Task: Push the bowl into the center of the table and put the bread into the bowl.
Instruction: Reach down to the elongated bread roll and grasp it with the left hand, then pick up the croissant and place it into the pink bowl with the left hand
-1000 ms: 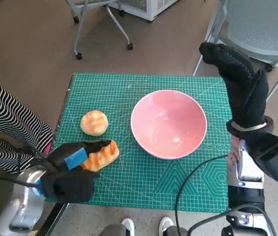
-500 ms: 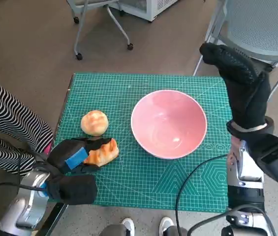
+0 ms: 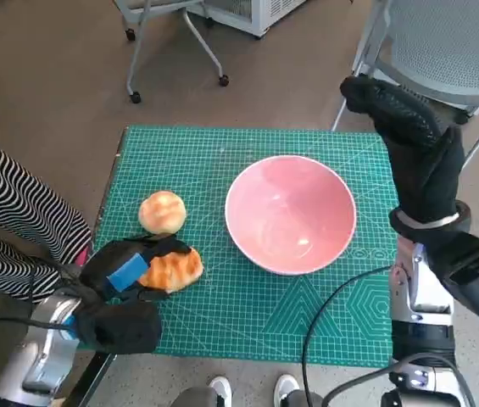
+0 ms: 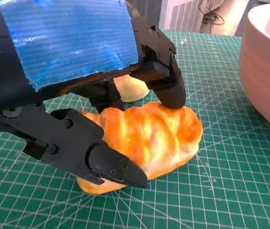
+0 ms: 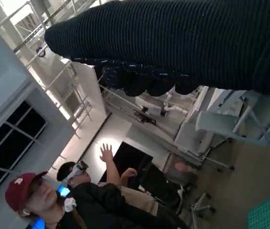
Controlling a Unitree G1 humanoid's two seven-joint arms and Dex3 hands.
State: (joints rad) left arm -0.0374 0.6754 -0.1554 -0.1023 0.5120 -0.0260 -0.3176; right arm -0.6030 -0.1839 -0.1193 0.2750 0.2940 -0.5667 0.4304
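Observation:
A pink bowl (image 3: 290,212) stands on the green cutting mat (image 3: 247,314), right of the table's middle; its wall also shows in the left wrist view (image 4: 268,62). A long golden bread (image 3: 174,269) lies on the mat at the front left. My left hand (image 3: 125,270) is over it, and the black fingers (image 4: 170,90) press its top while the thumb sits against its near side (image 4: 149,138). A round bun (image 3: 162,211) lies just behind, partly hidden by the hand (image 4: 130,88). My right hand (image 3: 409,136) hangs raised beyond the bowl's right rim, fingers stretched out and holding nothing (image 5: 173,43).
A grey mesh chair (image 3: 451,42) stands behind the table's right corner, and chair legs on castors (image 3: 171,42) at the back. A person's striped legs (image 3: 10,212) are close to the table's left edge. Two people (image 5: 77,200) show in the right wrist view.
My left hand has closed further over the long bread, which now lies more under the fingers and slightly turned. The right hand has hardly moved.

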